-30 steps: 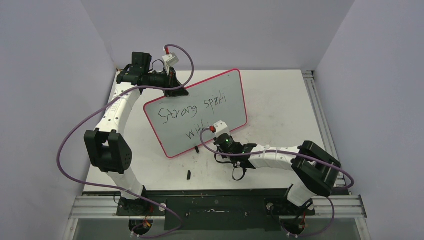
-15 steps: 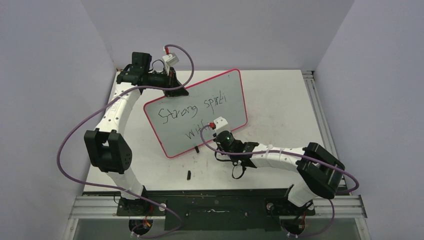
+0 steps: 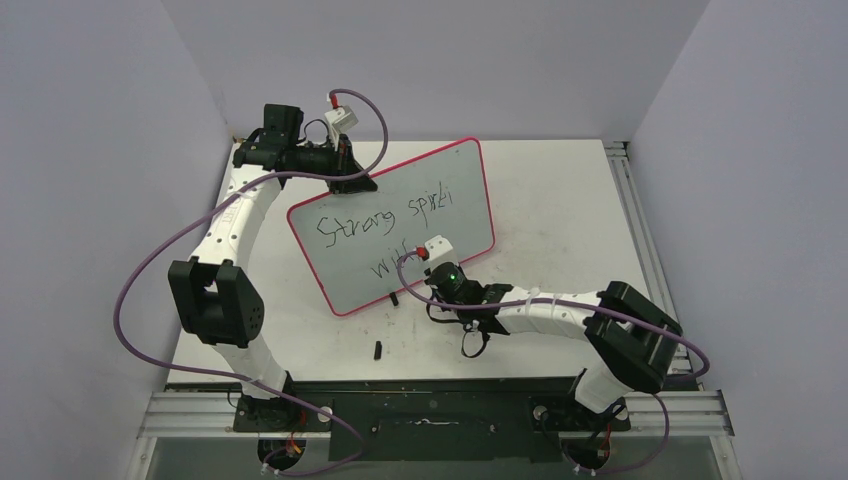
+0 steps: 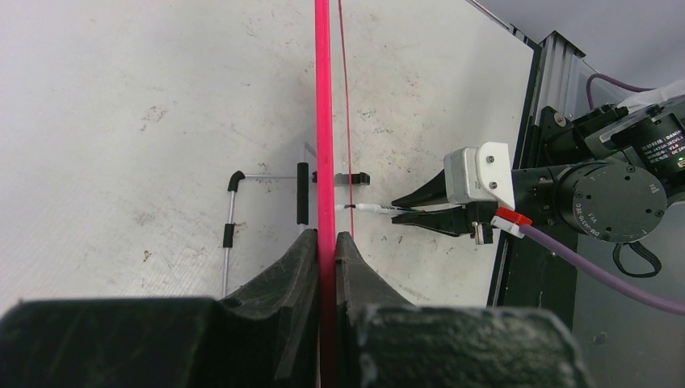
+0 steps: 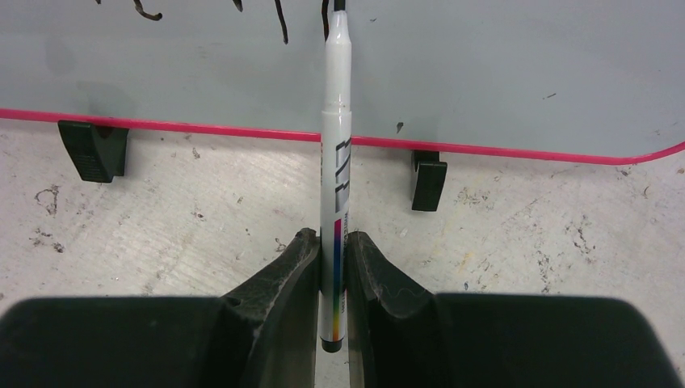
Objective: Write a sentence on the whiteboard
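Note:
The whiteboard (image 3: 400, 230) stands tilted on small black feet at mid-table, pink-rimmed. On it the sentence (image 3: 385, 222) reads "Strong spirit" with "with" begun below in black script. My left gripper (image 3: 355, 180) is shut on the board's top left rim; in its wrist view the pink edge (image 4: 324, 121) runs between the jaws (image 4: 325, 242). My right gripper (image 5: 331, 246) is shut on a white marker (image 5: 336, 162) whose tip touches the board's lower part (image 5: 485, 73). From above, that gripper (image 3: 425, 270) sits at the board's lower right.
A black marker cap (image 3: 378, 349) lies on the white tabletop near the front edge. Black board feet (image 5: 93, 149) rest on the scuffed table. A thin wire stand (image 4: 230, 210) shows behind the board. Grey walls close in on three sides.
The right gripper with the marker shifted slightly along the second line of writing; the left arm and board have not moved.

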Motion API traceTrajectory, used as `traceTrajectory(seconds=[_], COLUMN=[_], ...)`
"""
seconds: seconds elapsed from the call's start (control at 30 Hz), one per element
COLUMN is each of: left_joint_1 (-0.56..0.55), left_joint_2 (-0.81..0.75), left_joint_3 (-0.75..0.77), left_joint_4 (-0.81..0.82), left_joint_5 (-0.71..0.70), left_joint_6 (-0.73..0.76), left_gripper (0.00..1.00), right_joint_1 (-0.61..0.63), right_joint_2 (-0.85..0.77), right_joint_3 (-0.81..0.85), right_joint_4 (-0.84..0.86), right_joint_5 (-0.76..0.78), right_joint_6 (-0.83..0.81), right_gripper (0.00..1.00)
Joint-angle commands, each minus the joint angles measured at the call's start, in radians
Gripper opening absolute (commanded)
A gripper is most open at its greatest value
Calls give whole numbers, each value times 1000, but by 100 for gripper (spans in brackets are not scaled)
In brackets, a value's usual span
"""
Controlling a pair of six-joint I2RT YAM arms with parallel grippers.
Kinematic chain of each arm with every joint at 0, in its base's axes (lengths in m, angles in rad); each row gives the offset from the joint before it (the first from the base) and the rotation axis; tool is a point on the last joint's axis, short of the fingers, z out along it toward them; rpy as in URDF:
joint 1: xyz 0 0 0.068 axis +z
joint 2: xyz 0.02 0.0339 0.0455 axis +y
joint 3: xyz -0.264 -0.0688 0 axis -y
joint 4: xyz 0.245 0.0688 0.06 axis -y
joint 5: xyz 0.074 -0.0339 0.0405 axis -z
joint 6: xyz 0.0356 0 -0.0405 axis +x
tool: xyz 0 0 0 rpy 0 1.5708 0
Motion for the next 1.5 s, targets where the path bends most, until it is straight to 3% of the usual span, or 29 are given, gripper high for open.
traceTrajectory(seconds=[0.0, 1.47], left_joint_1=[-21, -17], left_joint_2=[11, 4], left_joint_3=[-40, -40], left_joint_4=[-116, -116], left_joint_5=[11, 19], left_joint_6=[19, 19], left_gripper=[0, 0], right_joint_1=[-2, -16], right_joint_2=[9, 14], right_joint_3=[42, -34], right_joint_4=[46, 32], right_joint_5=[13, 13], right_joint_6=[-6, 69], right_gripper=[5, 5])
